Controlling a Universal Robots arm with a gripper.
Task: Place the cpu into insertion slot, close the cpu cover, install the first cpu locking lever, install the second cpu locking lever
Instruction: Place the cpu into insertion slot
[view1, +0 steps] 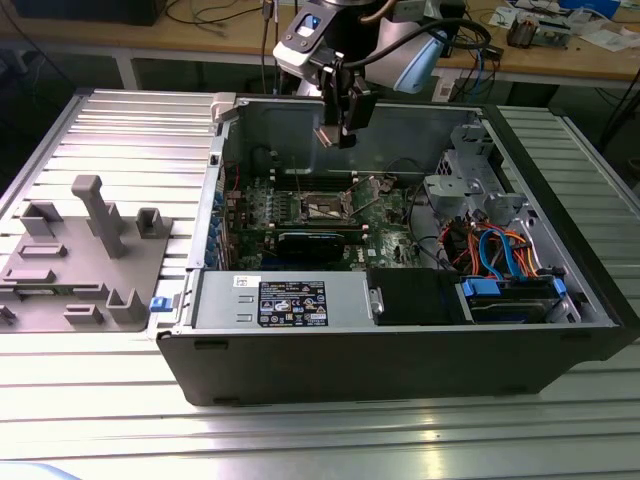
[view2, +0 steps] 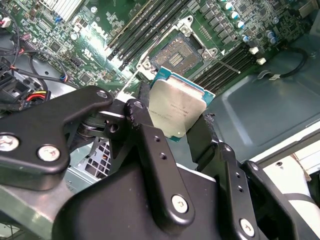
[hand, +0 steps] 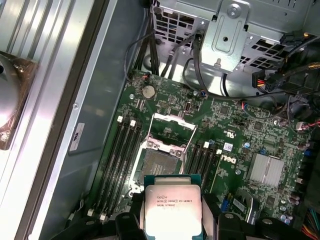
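Holds the cpu (view2: 176, 106) by two opposite edges in the clamped gripper (view2: 174, 114), clear of the insertion slot (view2: 177, 57); probably light, stiff, fragile underneath.

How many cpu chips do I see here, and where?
1. The cpu is clamped in the gripper, above the green board, near the insertion slot, which is open with no chip in it. I see no other.

Black jaws hide two edges of the cpu (view2: 176, 107) in the second wrist view. The exterior view's edge crops the arm (view1: 400, 50).
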